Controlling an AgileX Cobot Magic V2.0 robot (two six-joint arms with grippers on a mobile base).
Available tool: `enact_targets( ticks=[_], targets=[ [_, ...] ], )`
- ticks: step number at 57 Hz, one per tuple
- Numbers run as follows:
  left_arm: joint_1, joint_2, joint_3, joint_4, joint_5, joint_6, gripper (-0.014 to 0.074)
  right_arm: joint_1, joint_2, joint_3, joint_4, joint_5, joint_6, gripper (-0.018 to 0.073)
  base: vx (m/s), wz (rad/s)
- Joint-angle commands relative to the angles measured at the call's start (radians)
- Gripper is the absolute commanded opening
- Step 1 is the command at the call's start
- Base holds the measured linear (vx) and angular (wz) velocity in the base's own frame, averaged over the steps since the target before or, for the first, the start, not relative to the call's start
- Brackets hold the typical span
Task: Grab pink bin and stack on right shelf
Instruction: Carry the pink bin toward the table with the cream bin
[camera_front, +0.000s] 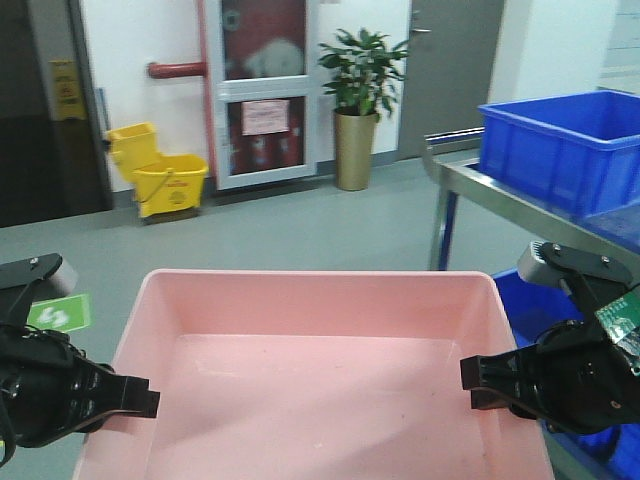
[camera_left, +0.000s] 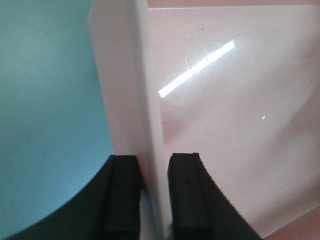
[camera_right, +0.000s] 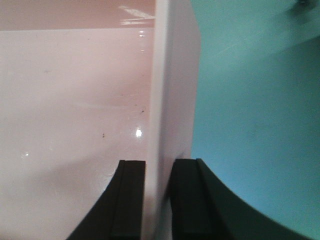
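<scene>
Carrying is the step in hand, we judge: the bin (camera_front: 320, 372) hangs level between our two arms over the floor (camera_front: 300, 225), with the shelf (camera_front: 470, 185) off to our right and not yet under it. Our left gripper (camera_front: 143, 397) is clamped on the bin's left wall, one jaw inside and one outside. The right gripper (camera_front: 478, 385) pinches the right wall the same way, and both wrist views show the pads (camera_left: 182, 200) tight against the plastic. A blue crate (camera_front: 565, 145) sits on the shelf's top level. Next we need to turn right and move both arms together, keeping the bin level and the grip even, toward a stretch of deck we cannot see from here.
</scene>
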Motion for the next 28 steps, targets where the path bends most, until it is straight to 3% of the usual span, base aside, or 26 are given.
enact_targets(
  ticks=[1, 28],
  targets=[
    [-0.007, -0.033, -0.029, -0.082, -0.01, 0.02, -0.0008, -0.004, -0.031, -0.041, 0.048, -0.088, -0.003, -0.0008, 0.38, -0.47],
    [-0.007, -0.033, -0.029, -0.082, -0.01, 0.02, -0.0008, -0.004, -0.031, -0.041, 0.048, -0.088, -0.003, -0.0008, 0.34, -0.65]
  ],
)
